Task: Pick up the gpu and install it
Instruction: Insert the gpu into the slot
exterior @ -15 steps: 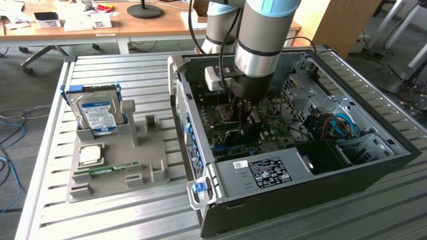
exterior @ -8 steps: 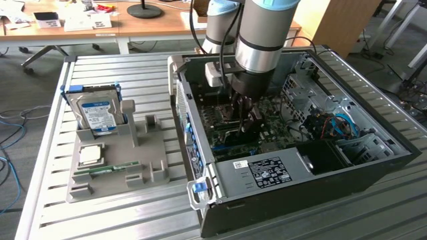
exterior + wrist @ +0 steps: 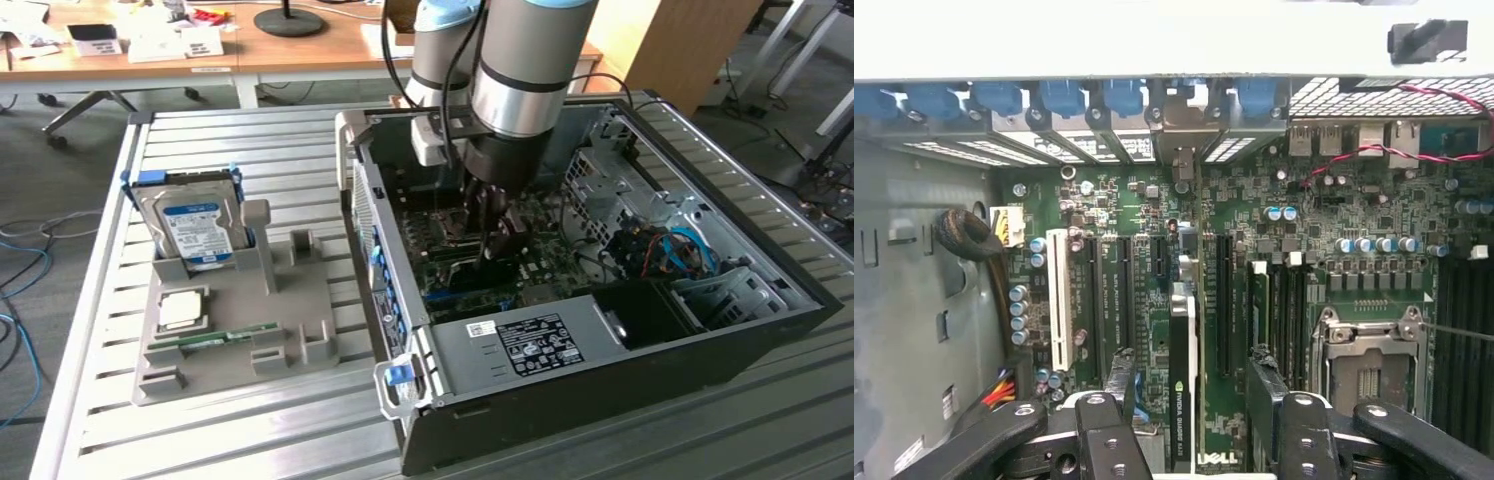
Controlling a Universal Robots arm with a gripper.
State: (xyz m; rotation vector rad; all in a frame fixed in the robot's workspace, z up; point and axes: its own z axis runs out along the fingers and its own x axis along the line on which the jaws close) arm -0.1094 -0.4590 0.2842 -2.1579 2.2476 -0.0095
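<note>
Now I am hovering my gripper, fingers apart, astride the gpu standing edge-on in its motherboard slot, bracket toward 12 o'clock, judging seating by evenness.

A robotics lab: slatted metal workbench, open computer tower, cluttered desks behind.

Gpu seen edge-on; lower end hidden behind gripper.

A slatted metal table carries a grey fixture tray and an open computer case.
</note>
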